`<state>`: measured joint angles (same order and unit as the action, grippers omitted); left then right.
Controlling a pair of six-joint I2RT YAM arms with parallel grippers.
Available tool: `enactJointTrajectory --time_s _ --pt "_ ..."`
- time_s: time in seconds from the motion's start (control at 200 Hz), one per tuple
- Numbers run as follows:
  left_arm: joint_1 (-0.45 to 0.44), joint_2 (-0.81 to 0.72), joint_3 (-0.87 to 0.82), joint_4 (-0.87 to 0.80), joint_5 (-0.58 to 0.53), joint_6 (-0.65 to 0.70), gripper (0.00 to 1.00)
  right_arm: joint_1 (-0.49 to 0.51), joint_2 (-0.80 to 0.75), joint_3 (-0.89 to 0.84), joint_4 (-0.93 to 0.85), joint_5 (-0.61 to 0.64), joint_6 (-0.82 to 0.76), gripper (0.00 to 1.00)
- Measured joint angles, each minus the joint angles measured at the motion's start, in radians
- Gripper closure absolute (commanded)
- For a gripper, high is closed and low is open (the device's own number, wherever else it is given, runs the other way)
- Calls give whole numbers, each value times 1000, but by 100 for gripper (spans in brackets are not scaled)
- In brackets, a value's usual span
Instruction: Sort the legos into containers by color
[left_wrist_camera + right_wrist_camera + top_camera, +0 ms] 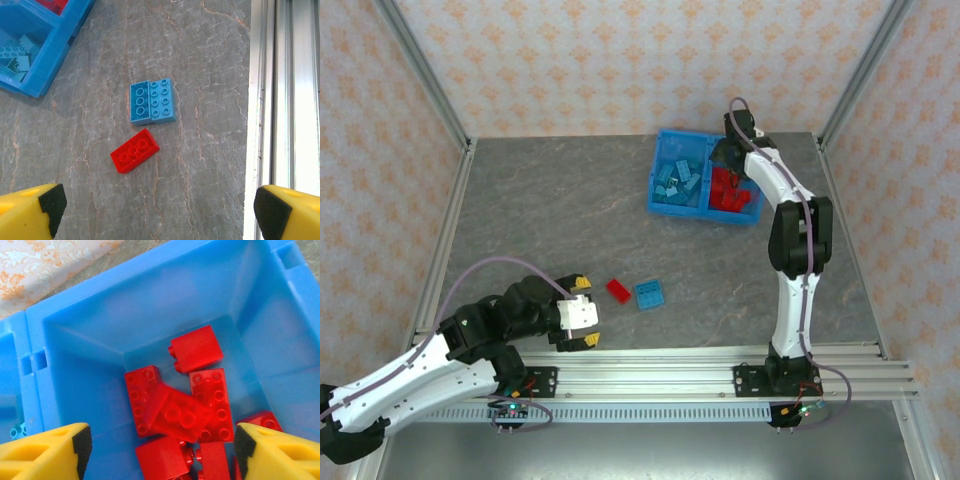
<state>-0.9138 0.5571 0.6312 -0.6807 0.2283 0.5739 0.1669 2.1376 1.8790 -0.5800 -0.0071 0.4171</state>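
Yellow fingertips [25, 212] of L gripper [162, 212] sit at the bottom corners of the left wrist view, wide apart, nothing btwn them. Top view: L gripper well above table [540, 210], close to front rail [720, 360], pointing right.

Just ahead of it on the table:
- loose red brick [135, 157], flat, hollow underside up
- loose light-blue pair [152, 101], two pcs touching side by side, one studs up, the other hollow underside up
- red one lies just beside the pair, small gap btwn them, both well apart from the bin

R gripper [164, 450] hangs over bin [125, 315] at far right of table. Jaws apart, pads clear of every brick. Under it, in the right compartment: red pile [180, 410], some studs up, some tipped on a side.

Top view: left compartment holds sorted light-blue bricks [678, 183], right compartment holds red, divider wall btwn.
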Motion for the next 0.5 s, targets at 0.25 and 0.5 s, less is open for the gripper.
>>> enactJointTrajectory --time_s 0.25,0.5 --pt "0 8 -1 21 -9 -5 0 0 -235 -232 11 -68 2 15" --pt "0 17 11 95 -88 -187 0 23 -724 -670 147 -326 75 14"
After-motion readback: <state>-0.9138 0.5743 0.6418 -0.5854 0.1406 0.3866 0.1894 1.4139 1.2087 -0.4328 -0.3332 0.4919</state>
